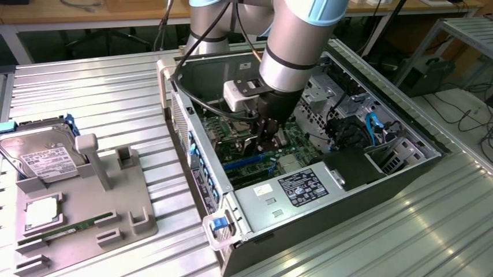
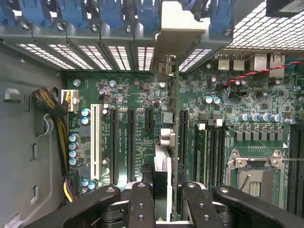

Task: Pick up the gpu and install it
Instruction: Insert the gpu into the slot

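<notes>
Wrist view: gripper (image 2: 161, 202) pinching gpu (image 2: 164, 156) edge-on above motherboard (image 2: 128, 90); risk: misalignment with slot jams card.

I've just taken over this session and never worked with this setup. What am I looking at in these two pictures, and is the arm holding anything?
The exterior view shows one robot arm reaching down into an open computer case that lies on a ribbed metal table. The wrist view looks along the gripper at the green motherboard. Its black fingers are shut on the gpu, a thin card seen edge-on, with its silver bracket reaching the case's rear slot openings. At the exterior view's left, a grey parts holder carries a hard drive and a memory stick.
</notes>
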Robot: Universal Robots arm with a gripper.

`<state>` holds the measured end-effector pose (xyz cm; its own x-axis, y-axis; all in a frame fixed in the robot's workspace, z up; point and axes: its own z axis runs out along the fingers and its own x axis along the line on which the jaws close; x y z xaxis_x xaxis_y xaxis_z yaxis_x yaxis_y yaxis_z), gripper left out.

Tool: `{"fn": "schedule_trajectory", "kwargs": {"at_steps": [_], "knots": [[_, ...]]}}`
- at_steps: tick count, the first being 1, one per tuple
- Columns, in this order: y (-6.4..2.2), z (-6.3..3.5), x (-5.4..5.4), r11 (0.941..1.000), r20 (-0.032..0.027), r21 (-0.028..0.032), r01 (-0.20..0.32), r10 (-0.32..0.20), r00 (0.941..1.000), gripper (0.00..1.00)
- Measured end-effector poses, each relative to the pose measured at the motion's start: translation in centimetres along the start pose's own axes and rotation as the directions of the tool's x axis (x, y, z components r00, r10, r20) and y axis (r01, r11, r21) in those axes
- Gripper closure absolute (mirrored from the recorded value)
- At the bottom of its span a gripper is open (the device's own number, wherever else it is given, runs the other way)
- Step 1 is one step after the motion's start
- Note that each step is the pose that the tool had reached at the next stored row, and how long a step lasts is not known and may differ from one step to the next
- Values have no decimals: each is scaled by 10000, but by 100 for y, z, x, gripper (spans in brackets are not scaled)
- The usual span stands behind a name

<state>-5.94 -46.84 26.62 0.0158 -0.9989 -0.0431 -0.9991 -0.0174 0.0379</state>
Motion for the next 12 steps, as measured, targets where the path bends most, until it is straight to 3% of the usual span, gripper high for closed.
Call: {"fn": "schedule_trajectory", "kwargs": {"at_steps": [12], "knots": [[19, 73, -37, 10000, -7, 7, 77, -77, 10000, 72]]}}
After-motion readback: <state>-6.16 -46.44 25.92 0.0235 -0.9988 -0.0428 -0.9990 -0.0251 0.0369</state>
